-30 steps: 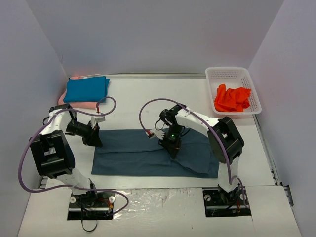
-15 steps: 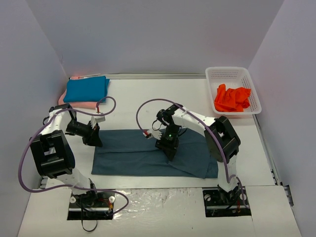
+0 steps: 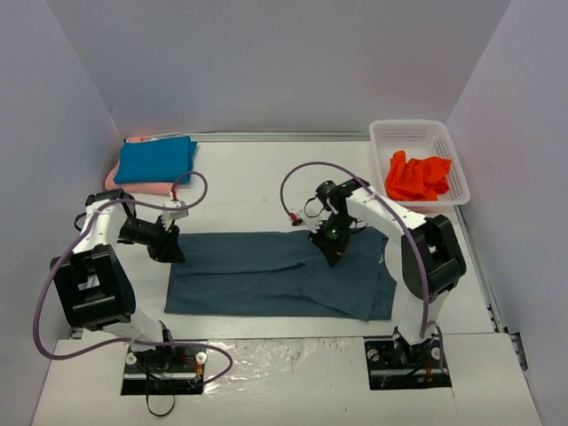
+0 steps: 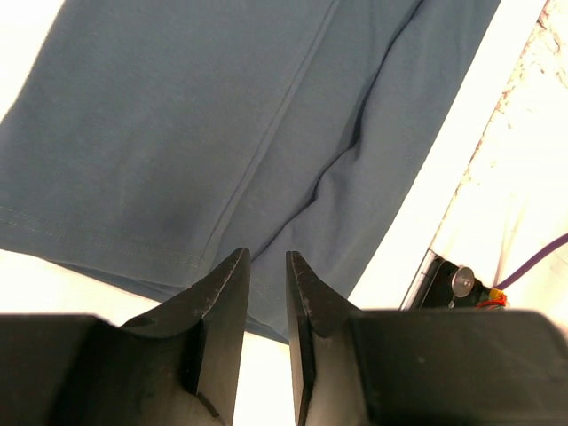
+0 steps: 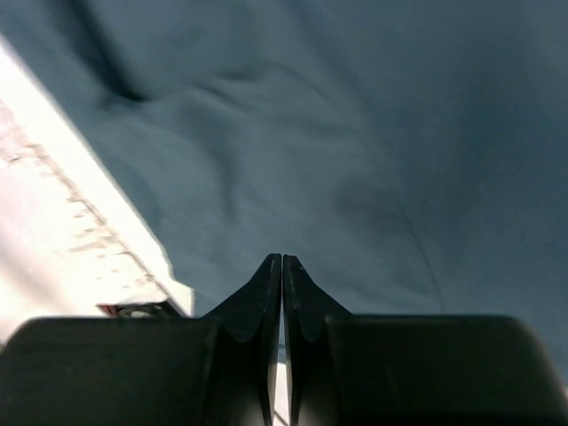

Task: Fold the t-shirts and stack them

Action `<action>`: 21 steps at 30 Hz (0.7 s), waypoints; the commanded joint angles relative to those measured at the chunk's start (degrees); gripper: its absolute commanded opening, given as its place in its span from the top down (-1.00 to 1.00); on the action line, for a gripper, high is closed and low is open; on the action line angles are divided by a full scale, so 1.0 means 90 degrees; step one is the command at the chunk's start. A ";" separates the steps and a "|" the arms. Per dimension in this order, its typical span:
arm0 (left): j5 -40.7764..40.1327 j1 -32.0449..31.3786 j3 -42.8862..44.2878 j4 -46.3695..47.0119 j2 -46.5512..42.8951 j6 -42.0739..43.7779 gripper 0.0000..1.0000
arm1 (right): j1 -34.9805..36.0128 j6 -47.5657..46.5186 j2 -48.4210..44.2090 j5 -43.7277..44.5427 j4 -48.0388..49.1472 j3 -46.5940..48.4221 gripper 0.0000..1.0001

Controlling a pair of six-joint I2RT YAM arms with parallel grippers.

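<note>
I am seeing the slate-blue t-shirt (image 3: 266, 271) lying spread across the middle of the worktop (image 3: 257, 186). My left claw (image 4: 266, 259) is sitting at its left edge, jaws slightly parted and gripping nothing. My right claw (image 5: 282, 262) is sitting over its upper right part, pinched closed and empty. The teal t-shirt (image 3: 155, 160) is resting on the pink t-shirt (image 3: 142, 188) at upper left. The orange-red t-shirt (image 3: 417, 177) is lying in the basket (image 3: 380, 142) at upper right.

The teal-blue t-shirt (image 3: 156, 161) is covering nearly all of the pale pink t-shirt (image 3: 142, 188) under it, the right arm (image 3: 382, 213) is hiding part of the slate blue-grey t-shirt (image 3: 248, 275) at its right end, and that shirt is running past the edges of both wrist views.
</note>
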 commanded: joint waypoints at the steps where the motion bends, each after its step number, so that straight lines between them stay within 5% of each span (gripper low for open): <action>1: 0.0083 0.0013 0.0125 -0.0045 -0.0205 -0.0064 0.55 | -0.0547 0.0272 -0.0321 0.0825 0.0140 -0.0444 1.00; 11: 0.0093 0.0013 0.0359 -0.0055 0.0078 -0.0103 0.56 | -0.1008 0.0116 -0.0068 0.1099 0.0277 -0.0895 1.00; 21: -0.0005 0.0013 0.0262 0.0013 0.0127 -0.0094 0.56 | -0.1565 -0.0109 0.1172 0.1041 0.0404 -0.0202 1.00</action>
